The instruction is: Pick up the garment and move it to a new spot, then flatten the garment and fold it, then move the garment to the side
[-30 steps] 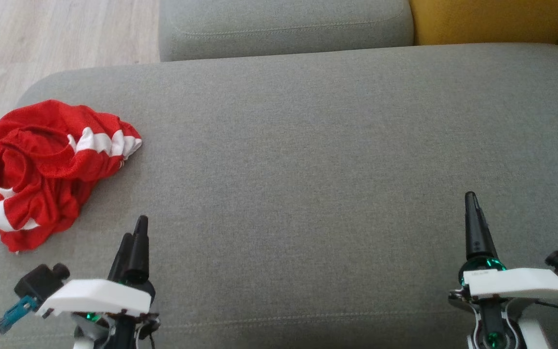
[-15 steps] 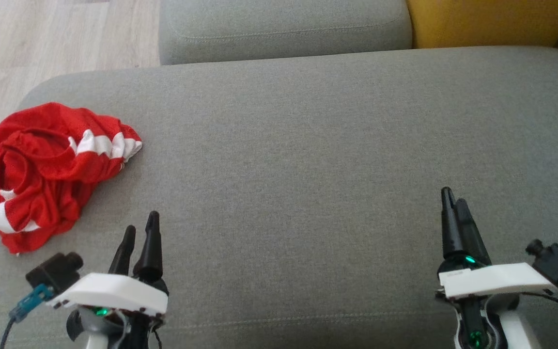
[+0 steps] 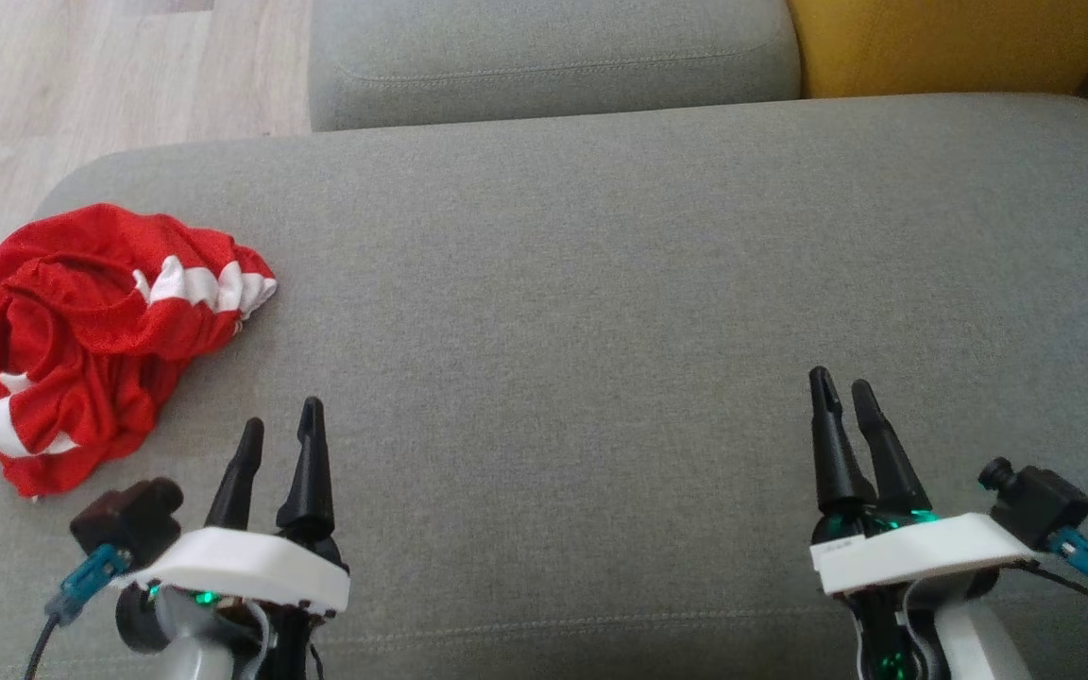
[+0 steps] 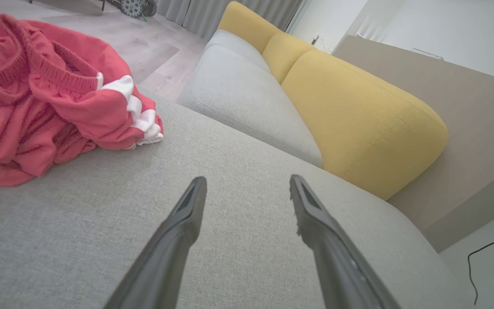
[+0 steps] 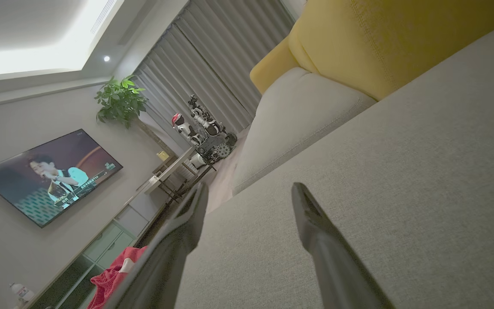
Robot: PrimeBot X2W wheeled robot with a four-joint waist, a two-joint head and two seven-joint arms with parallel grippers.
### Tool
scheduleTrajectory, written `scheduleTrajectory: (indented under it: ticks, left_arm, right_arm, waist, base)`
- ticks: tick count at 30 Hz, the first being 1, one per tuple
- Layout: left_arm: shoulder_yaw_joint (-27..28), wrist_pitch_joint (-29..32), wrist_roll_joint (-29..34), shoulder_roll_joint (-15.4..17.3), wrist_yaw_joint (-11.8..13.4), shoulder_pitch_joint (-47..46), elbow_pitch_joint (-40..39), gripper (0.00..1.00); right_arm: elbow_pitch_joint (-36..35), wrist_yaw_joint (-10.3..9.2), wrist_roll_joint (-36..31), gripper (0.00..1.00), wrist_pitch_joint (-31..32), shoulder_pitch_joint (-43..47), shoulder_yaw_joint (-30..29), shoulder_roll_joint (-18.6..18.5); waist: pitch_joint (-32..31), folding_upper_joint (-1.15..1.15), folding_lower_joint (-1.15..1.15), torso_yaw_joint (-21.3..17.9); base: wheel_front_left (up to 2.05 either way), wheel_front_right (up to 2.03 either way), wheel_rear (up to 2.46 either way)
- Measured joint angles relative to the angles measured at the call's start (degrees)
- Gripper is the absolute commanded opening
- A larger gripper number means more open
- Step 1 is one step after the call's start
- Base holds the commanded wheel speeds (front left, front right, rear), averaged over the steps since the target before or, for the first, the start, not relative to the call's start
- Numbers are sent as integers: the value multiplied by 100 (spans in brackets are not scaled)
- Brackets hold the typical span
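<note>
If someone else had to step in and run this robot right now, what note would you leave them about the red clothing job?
Left gripper: open, empty, over the grey cushion, close to the red garment but not touching it.
Right gripper: open, empty, over the cushion's right part, far from the garment.
Garment: crumpled heap at the cushion's left end.
Done: nothing yet.
Left: pick it up, move it, flatten, fold, set aside.
</note>
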Motion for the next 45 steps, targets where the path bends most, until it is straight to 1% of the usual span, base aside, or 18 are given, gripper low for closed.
scheduleTrajectory:
  ticks: [13, 22, 29, 31, 44, 45]
  left_arm:
    - [-145, -224, 959, 49, 140, 2, -227, 100]
    - [-223, -360, 1610, 70, 268, 4, -383, 100]
    - [-285, -469, 2076, 70, 277, 14, -445, 100]
    - [-307, -511, 2224, 70, 318, 30, -457, 100]
    - [-337, -717, 3129, 57, 312, 48, -611, 100]
    - [-337, -717, 3129, 57, 312, 48, -611, 100]
  right_arm:
    - [-3, 1, -943, 100, -222, -21, 109, 0]
    - [-4, 1, -1563, 100, -375, -52, 300, 0]
    - [12, 1, -1950, 100, -474, -132, 368, -1]
    - [46, 1, -2095, 100, -523, -132, 358, -3]
    - [96, 2, -3044, 100, -732, -134, 474, -4]
    - [96, 2, -3044, 100, -732, -134, 474, -4]
  waist:
    - [2, 0, 0, -13]
    - [-13, 0, 0, -44]
    - [-22, 0, 0, -37]
    - [-25, 0, 0, -37]
    - [-22, 0, 0, -53]
    - [-22, 0, 0, -53]
  base:
    - [0, 0, 0]
    - [0, 0, 0]
    - [0, 0, 0]
    - [0, 0, 0]
    - [0, 0, 0]
    - [0, 0, 0]
